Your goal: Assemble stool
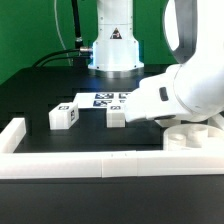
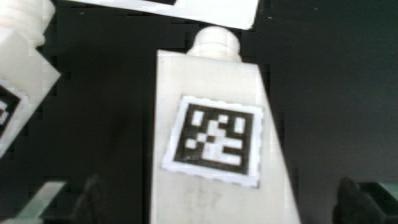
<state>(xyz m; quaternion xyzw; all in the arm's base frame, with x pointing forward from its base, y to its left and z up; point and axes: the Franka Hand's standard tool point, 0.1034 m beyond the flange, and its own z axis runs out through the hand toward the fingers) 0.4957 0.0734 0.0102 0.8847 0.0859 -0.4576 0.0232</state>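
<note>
A white stool leg (image 2: pixel 214 120) with a black-and-white tag and a round peg at one end fills the wrist view. My gripper (image 2: pixel 210 206) is open and straddles it. One dark finger (image 2: pixel 57 204) stands on each side, with a gap to the leg's sides. In the exterior view this leg (image 1: pixel 117 117) lies on the black table under the arm's hand. A second leg (image 1: pixel 62 116) lies to the exterior view's left and also shows in the wrist view (image 2: pixel 18 85). The round seat disc (image 1: pixel 190 136) with socket holes lies at the exterior view's right.
The marker board (image 1: pixel 110 99) lies behind the legs, near the robot base (image 1: pixel 113 50). A long white rail (image 1: pixel 80 162) borders the table's front and left side. The arm's bulky white links (image 1: pixel 195 80) cover the exterior view's upper right.
</note>
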